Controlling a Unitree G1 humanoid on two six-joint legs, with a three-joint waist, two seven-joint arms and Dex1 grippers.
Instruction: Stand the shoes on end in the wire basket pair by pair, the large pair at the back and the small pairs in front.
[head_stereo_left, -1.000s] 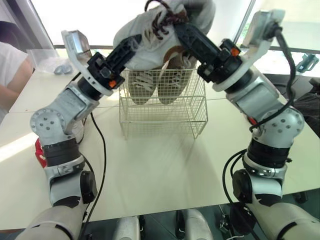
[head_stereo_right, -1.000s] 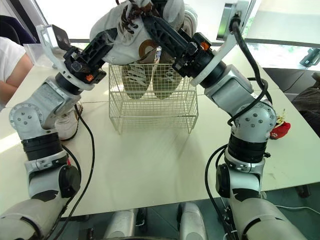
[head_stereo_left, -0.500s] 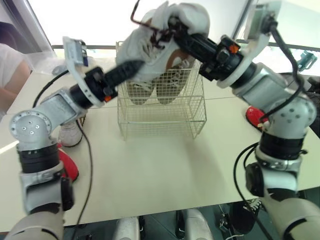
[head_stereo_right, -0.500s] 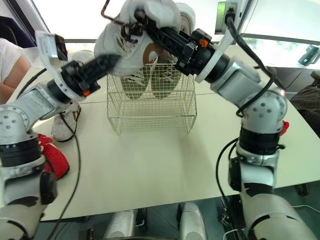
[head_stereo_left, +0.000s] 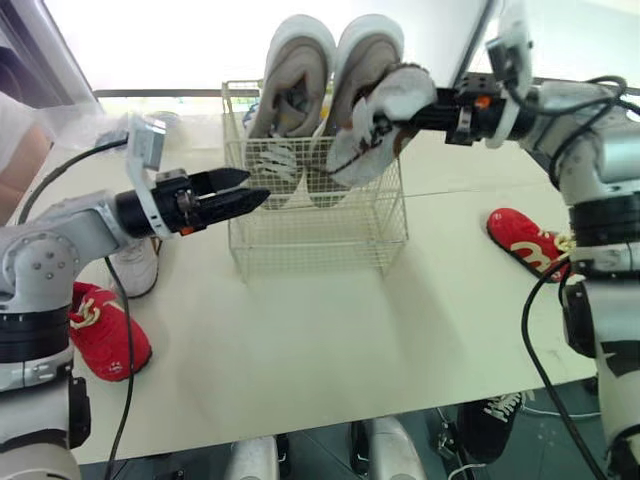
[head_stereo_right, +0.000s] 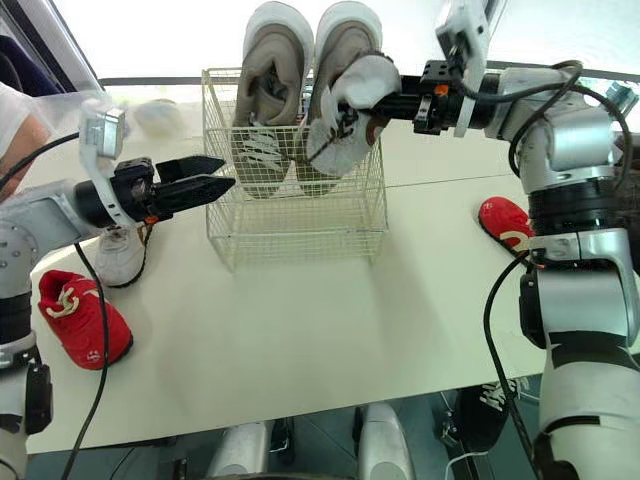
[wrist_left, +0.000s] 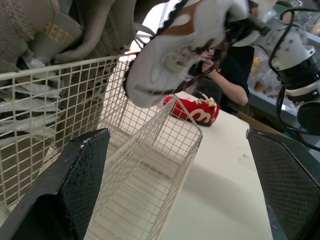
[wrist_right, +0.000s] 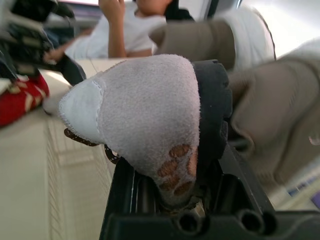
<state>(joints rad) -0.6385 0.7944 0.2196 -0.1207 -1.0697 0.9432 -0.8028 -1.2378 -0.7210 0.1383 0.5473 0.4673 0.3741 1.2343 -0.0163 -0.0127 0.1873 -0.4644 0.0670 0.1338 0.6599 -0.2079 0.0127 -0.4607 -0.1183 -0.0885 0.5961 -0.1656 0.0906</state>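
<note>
A white wire basket stands mid-table with the large grey pair on end along its back. My right gripper is shut on the heel of a small white shoe, holding it toe-down over the basket's front right part. In the right wrist view the black fingers clamp that heel. My left gripper is open and holds nothing, just left of the basket. Its fingers stand wide apart in the left wrist view.
A second white shoe and a red shoe lie on the table at the left. Another red shoe lies at the right. A person sits at the far left corner.
My left gripper has opened, let go of the white shoe and moved down. The right gripper alone has brought the shoe down toward the basket. The camera has shifted.
</note>
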